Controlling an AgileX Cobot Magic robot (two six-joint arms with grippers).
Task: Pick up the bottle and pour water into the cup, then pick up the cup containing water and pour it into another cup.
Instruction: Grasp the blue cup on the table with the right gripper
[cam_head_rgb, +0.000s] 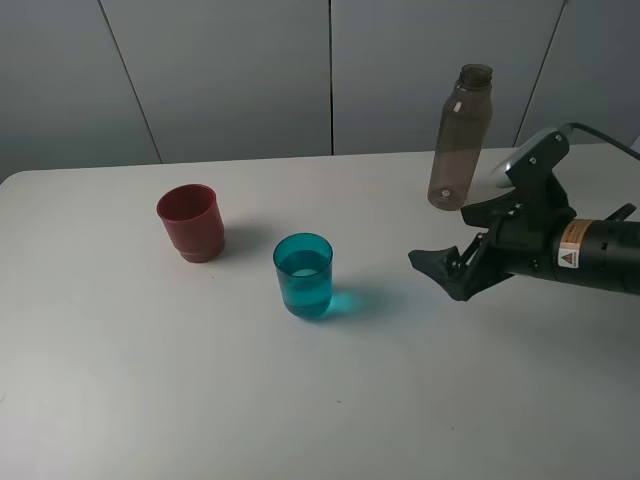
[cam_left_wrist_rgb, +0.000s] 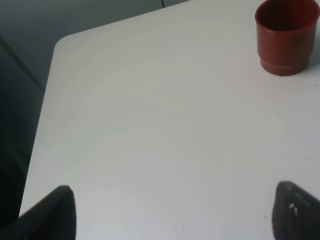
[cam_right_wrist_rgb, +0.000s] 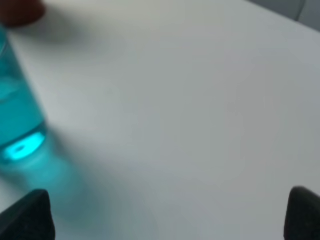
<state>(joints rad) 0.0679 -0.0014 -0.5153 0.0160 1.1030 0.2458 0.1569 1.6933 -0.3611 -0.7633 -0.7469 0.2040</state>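
A tall, slim, smoky grey-brown translucent plastic bottle (cam_head_rgb: 460, 140) stands upright and uncapped in the upper right of the exterior high view, touched by neither hand. Whether any water is left in it cannot be told. Left of centre, a teal-blue translucent plastic tumbler (cam_head_rgb: 303, 275) stands on the white bench (cam_head_rgb: 150, 380) with a visible level of water about halfway up its side. From this the first pour looks done and the bottle set aside.

Further left and a little higher in that view stands a squat dark red opaque plastic cup with a stepped base (cam_head_rgb: 190, 222), upright and well apart from the tumbler. No water can be made out inside it, so the second pour appears not yet done.

The right hand (cam_head_rgb: 440, 235) comes in from the right edge, low over the bench, its jaws spread wide and pointed towards the tumbler but well short of it, gripping nothing. Its wrist view shows the tumbler at the left edge, outside the two fingertips.

The left hand (cam_left_wrist_rgb: 177, 212) is out of the exterior view. Its wrist view shows both tips far apart over bare bench, empty, with the red cup at the upper right.

What is left, by this reading, is grasping the tumbler, carrying it to the red cup and tipping it in.
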